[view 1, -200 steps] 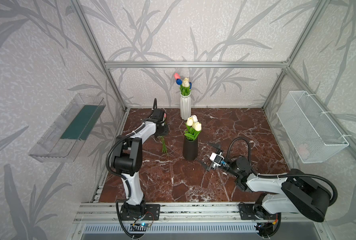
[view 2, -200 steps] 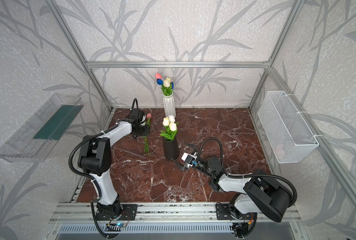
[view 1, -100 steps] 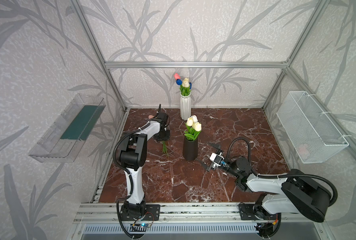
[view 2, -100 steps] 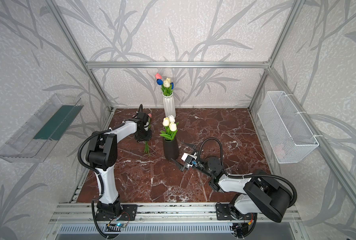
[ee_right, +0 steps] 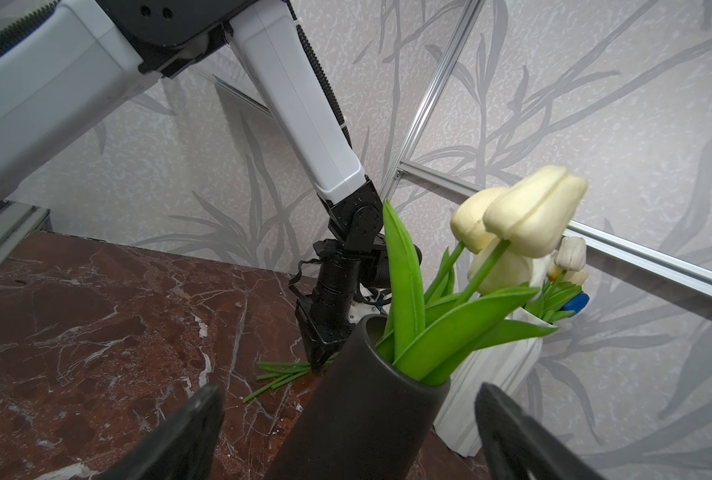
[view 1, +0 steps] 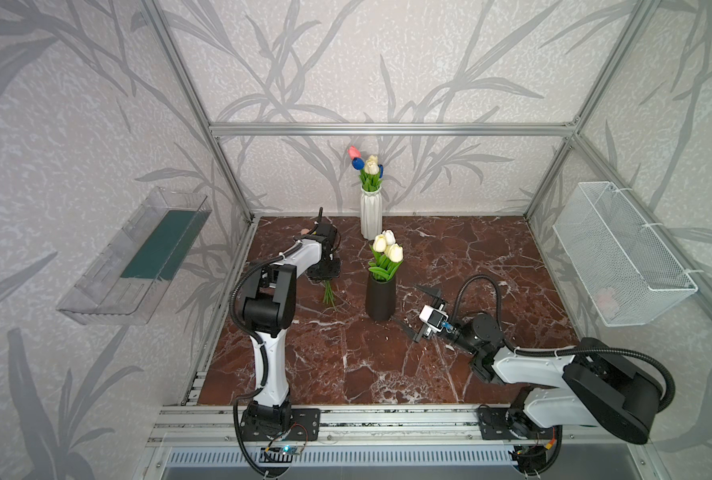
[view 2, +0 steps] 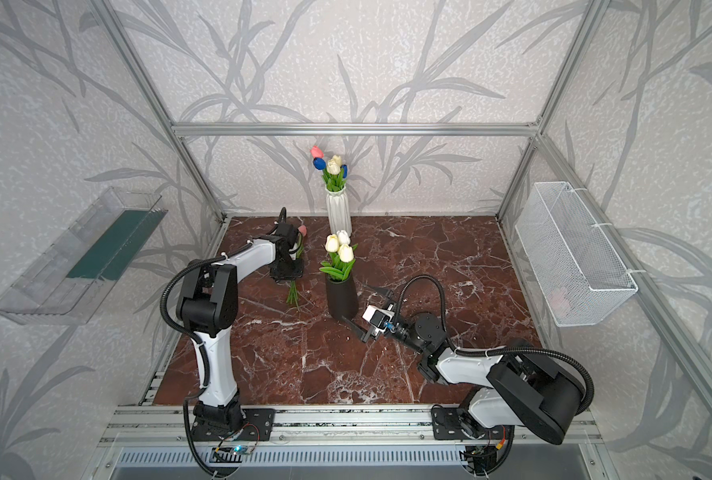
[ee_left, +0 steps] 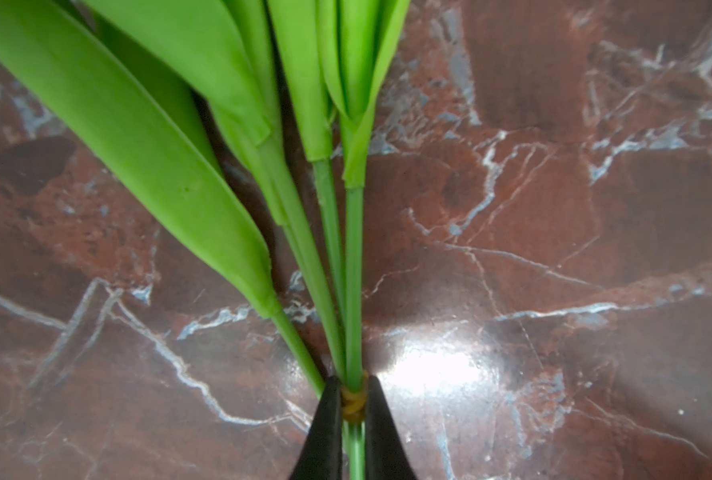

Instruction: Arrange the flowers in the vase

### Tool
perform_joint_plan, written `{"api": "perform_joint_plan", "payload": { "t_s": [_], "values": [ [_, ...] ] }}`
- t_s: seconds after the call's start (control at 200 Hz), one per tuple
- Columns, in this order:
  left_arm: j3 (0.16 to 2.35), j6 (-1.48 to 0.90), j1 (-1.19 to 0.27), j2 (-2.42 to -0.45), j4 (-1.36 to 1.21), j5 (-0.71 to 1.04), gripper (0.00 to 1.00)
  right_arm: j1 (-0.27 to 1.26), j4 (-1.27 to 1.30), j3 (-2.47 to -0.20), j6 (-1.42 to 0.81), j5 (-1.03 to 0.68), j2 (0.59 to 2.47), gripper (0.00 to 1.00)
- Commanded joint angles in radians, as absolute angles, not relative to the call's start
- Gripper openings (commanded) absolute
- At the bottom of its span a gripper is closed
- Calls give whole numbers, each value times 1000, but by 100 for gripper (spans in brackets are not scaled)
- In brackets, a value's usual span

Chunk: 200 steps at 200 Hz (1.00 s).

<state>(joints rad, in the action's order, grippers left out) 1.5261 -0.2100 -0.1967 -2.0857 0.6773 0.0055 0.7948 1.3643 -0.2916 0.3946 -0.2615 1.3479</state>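
Lying on counter (view 1: 449,249), left of centre in both top views: flowers (view 1: 327,291), thin green stems, broad leaves, tan band; left pincer (ee_left: 352,401) clamped at band. Right pincer (ee_right: 350,392) apart, facing black vase (ee_right: 366,440).

My left claw (ee_left: 353,399) now sits lower than a second ago, down on the loose bunch of flowers (ee_left: 353,270) lying on the counter (ee_left: 553,208). Its jaws, apart before, now pinch the banded stems; its elbow stands further in.
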Motion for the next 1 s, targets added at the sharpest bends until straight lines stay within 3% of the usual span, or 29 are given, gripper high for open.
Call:
{"api": "perform_joint_plan", "payload": {
  "t_s": [0.0, 0.14, 0.48, 0.855, 0.925, 0.995],
  "values": [
    [1549, -203, -204, -2085, 713, -9, 6, 804, 1407, -285, 407, -250, 1344, 95],
    [1544, -200, -205, -2031, 731, -16, 0, 804, 1407, -285, 407, -251, 1343, 95],
    [1463, -215, -231, -1798, 653, 27, 0, 803, 1407, -285, 407, -247, 1350, 95],
    [1495, -268, -285, -1948, 595, 72, 0, 803, 1407, -282, 414, -243, 1342, 95],
    [1495, -279, -287, -1967, 589, 68, 5, 804, 1407, -282, 416, -241, 1339, 95],
    [1506, -281, -287, -1985, 609, 73, 17, 804, 1407, -282, 416, -241, 1341, 95]
  ]
}}
